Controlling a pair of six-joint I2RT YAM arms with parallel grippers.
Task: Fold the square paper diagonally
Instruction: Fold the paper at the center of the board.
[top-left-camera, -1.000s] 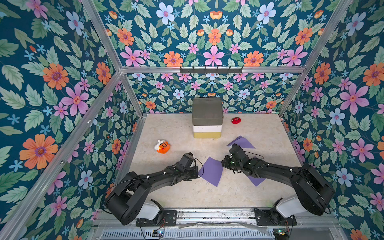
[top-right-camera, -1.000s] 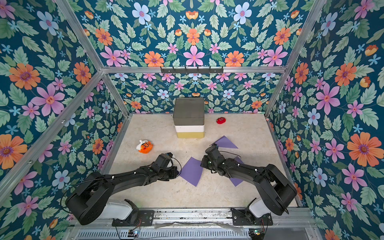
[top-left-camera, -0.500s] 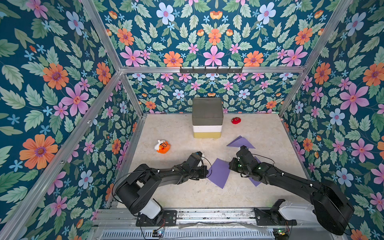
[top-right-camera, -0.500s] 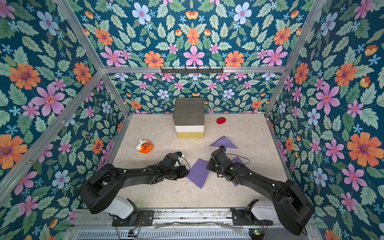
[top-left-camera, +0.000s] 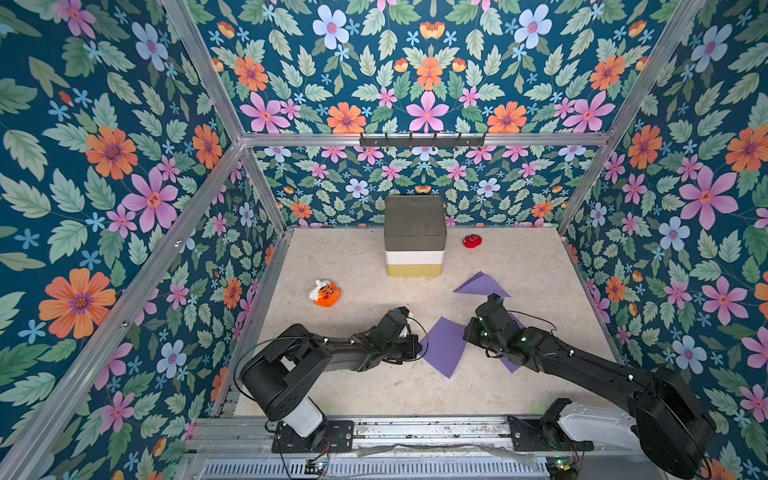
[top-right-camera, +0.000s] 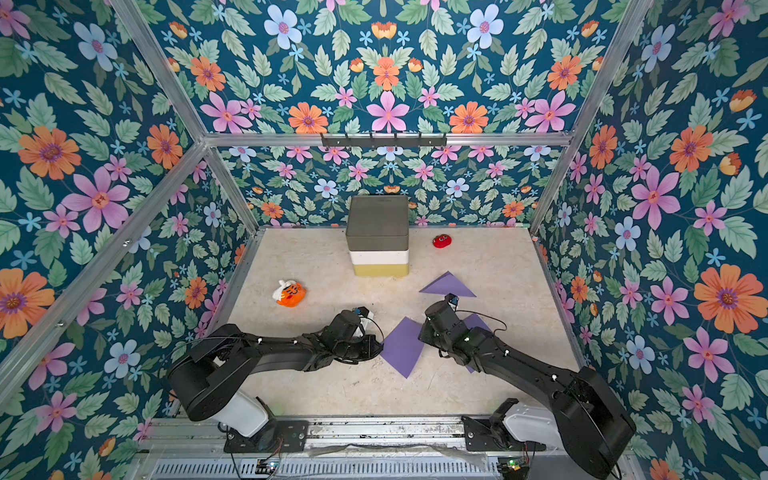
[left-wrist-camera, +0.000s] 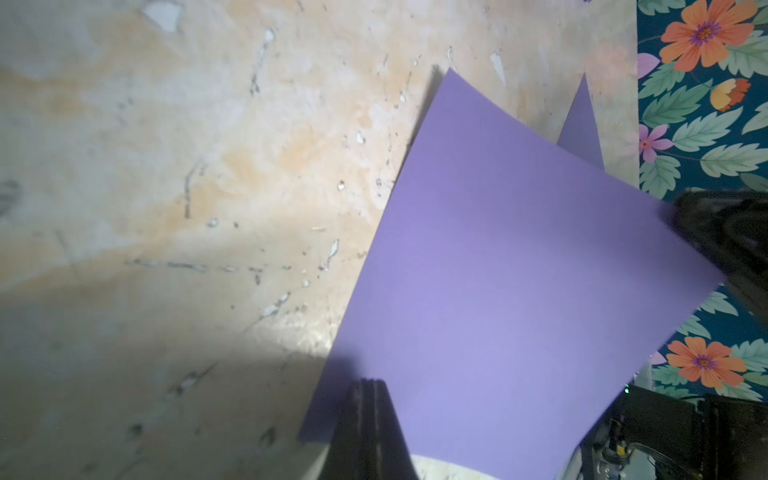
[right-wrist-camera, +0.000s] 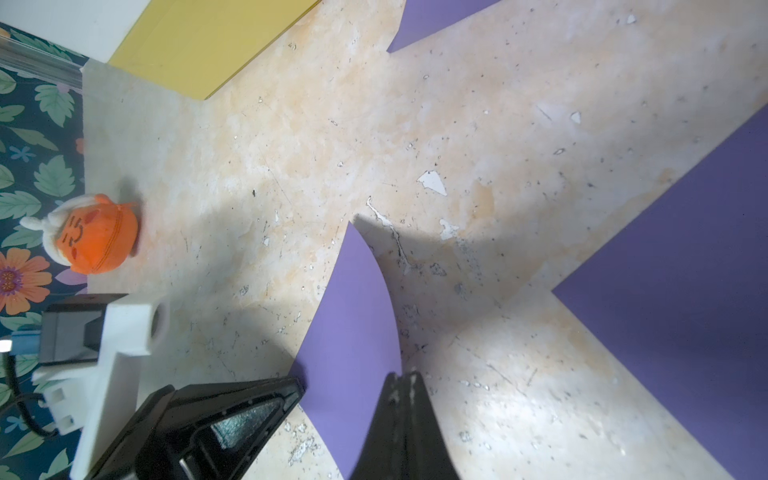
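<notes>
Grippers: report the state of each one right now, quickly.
Left gripper: closed, pinching the purple square paper at its edge.
Right gripper: closed, pinching the same paper from its other side.

The left end effector (left-wrist-camera: 371, 388) pinches the purple paper (left-wrist-camera: 519, 282) over the beige table (left-wrist-camera: 166, 166).

Walls (top-left-camera: 124, 166) on 3 sides carry dark teal wallpaper with orange, pink and pale blue flowers and green leaves. Aluminium framing (top-left-camera: 291, 139) runs along their edges. A black hook rail (top-left-camera: 422, 141) crosses the back wall. The floor (top-left-camera: 353, 257) is mottled beige — scuffed, chipped, patched with soft shadow.
</notes>
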